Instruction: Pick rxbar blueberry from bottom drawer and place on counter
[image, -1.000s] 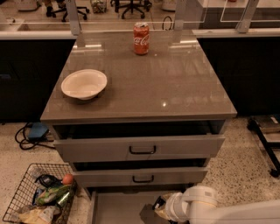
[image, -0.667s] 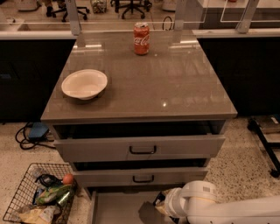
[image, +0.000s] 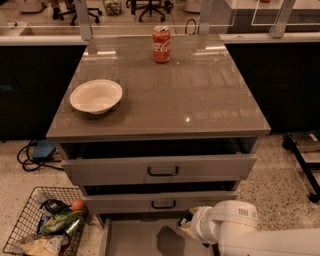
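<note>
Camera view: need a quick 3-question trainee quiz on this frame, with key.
1. True or false: the bowl and the cola can both stand on the counter.
2. The gripper is over: A the bottom drawer, right side; B the cola can; C the bowl.
3. Fill in: black handles show on ___ drawers.
Key: 1 true; 2 A; 3 two.

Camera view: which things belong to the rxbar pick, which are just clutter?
Job: bottom drawer, open; counter; gripper, low at the drawer's right side. The rxbar itself cannot be made out.
Lying about: cola can; bowl; wire basket on the floor.
</note>
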